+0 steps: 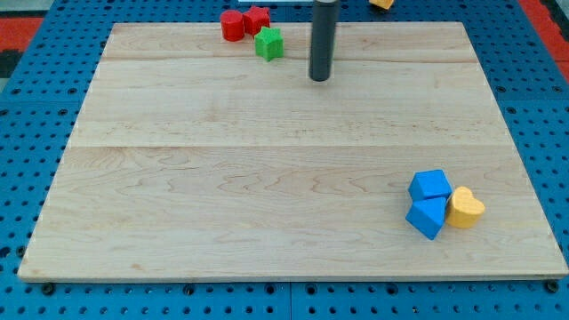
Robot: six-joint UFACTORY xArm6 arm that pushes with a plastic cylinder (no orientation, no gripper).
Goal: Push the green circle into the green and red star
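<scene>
Wooden board (293,178) lay on a blue pegboard (36,89). Camera view: my tip (320,78), bare and holding nothing, stood at 3 o'clock of the green star (269,44). Red star (257,19) and red cylinder (233,26) touched at 11 o'clock. No green circle could be made out. Two blue blocks (429,204) adjoined a yellow heart (465,208) at 4 o'clock.

A straight dark rod — charcoal grey, smooth, cylindrical, of even thickness along the visible length. Faint sheen down one side. Ends at my tip (320,78) — blunt, flat-cut, same dark colour.

Green star (269,43) (upright) beside red star (257,18)
</scene>
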